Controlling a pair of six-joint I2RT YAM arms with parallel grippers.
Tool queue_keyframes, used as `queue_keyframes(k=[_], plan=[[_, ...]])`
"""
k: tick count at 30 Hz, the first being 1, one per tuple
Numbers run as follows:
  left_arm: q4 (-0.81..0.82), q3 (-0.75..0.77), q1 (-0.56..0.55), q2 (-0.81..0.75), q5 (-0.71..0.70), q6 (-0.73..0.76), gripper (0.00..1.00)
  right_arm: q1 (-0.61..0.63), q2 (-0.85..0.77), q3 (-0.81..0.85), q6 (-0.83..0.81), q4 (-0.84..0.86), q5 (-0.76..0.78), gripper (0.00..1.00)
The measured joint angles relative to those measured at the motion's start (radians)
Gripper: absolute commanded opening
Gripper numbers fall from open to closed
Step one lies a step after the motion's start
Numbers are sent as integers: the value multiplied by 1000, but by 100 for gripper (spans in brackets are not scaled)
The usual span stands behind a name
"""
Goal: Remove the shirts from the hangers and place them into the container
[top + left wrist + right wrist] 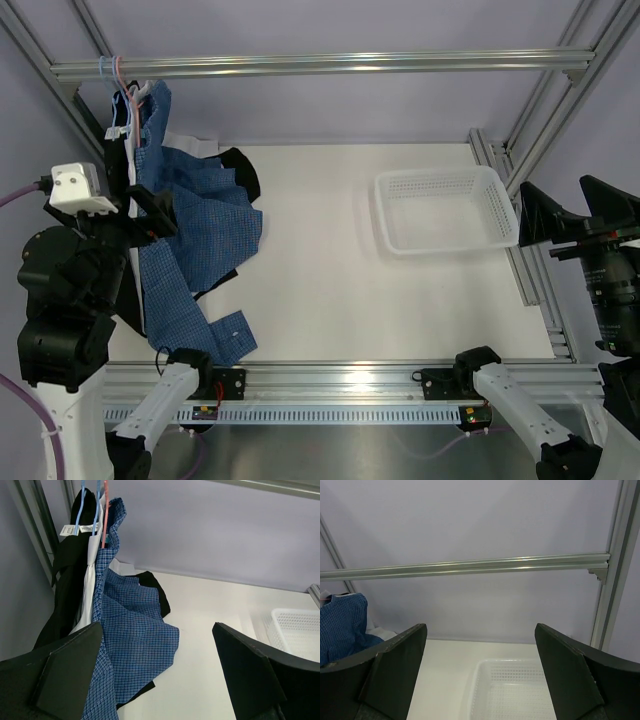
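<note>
Both jaws gape wide, holding nothing, while the blue checked shirt (135,635) hangs crumpled from its pink hanger (105,515).

- A flat white table (330,280) lies in front of me.
- A long silver bar (330,65) runs high across the back, from side to side.
- A silver frame post (615,565) stands at the bar's right end.
- A plain pale purple wall (330,110) is behind the bar.
- My big black right gripper sits past the table's right edge.
</note>
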Motion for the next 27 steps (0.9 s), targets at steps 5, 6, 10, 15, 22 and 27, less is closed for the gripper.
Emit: queue_keyframes(k=[5,6,10,15,22,27], plan=[[9,0,0,72,6,-17,99,0,-6,-30,10,8,-14,100],[10,1,0,98,4,-22,99,0,-6,-39,14,8,-24,99],[5,17,0,253,-51,-31,99,0,8,-66,32,7,-64,99],[1,48,58,460,-81,-32,99,0,43,-110,55,-2,-125,100],[-22,96,145,569,-82,-34,99,0,58,-181,79,-23,-176,100],[-20,117,145,560,-75,-33,99,0,47,-199,79,-26,-182,100]])
